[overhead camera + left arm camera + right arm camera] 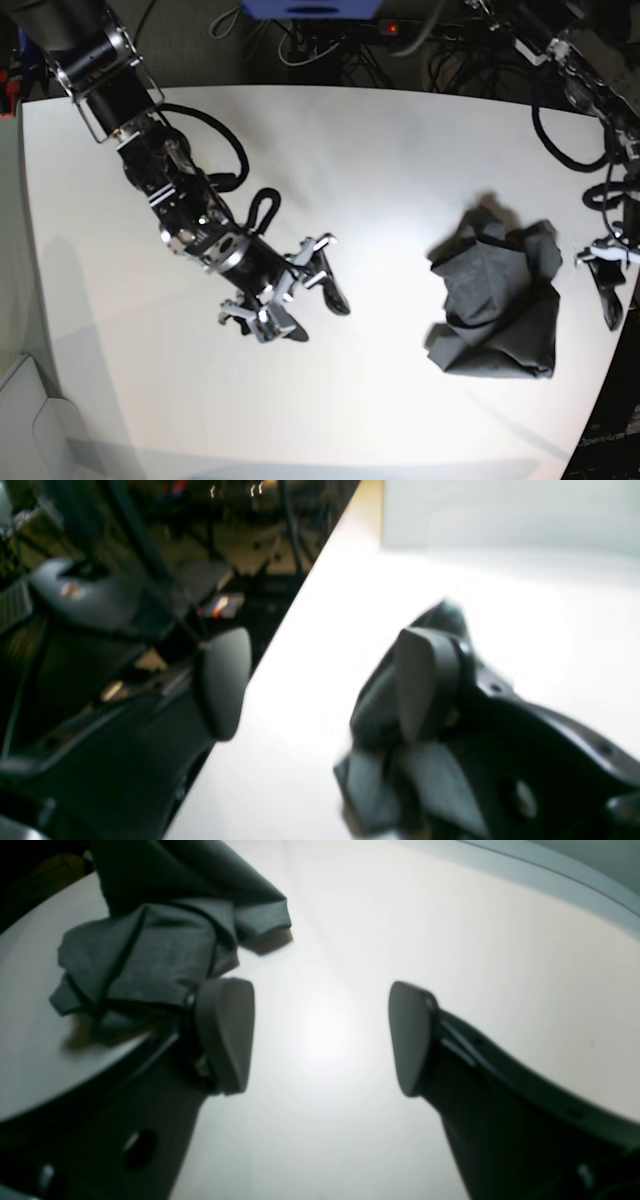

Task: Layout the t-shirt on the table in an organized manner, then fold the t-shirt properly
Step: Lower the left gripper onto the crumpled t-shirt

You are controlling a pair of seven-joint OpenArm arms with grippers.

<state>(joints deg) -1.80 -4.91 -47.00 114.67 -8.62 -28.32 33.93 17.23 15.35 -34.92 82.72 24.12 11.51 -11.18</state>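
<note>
Closest to your right wrist camera, the right tool [320, 1037] stands open, its two dark grey rounded pads well apart with only bare table between them. Nothing is held there. Beyond the pad on that picture's left you see the dark charcoal-grey short-sleeved cloth t-shirt [150, 950], bunched and crumpled, one hemmed sleeve end lying out toward the middle of the large, smooth white table [400, 915].

From the base view, your right tool [295, 300] hangs over the middle of the table, left of centre, well apart from the t-shirt [497, 300]. The t-shirt lies in a rumpled, partly doubled-over heap on the view's right side, near the table's [380, 150] rounded right edge, not laid flat. A darker band shows along the heap's top, but you cannot tell whether it is the collar.

Your left tool [608, 285] sits just beside the t-shirt's right edge at the table's rim; touching or apart cannot be told from that view. In the left wrist view the picture is blurred, yet the left tool's [320, 685] pads stand apart, one over the table edge, the other in front of the t-shirt, and no cloth lies between them. The t-shirt shows blurred in that view.
</note>
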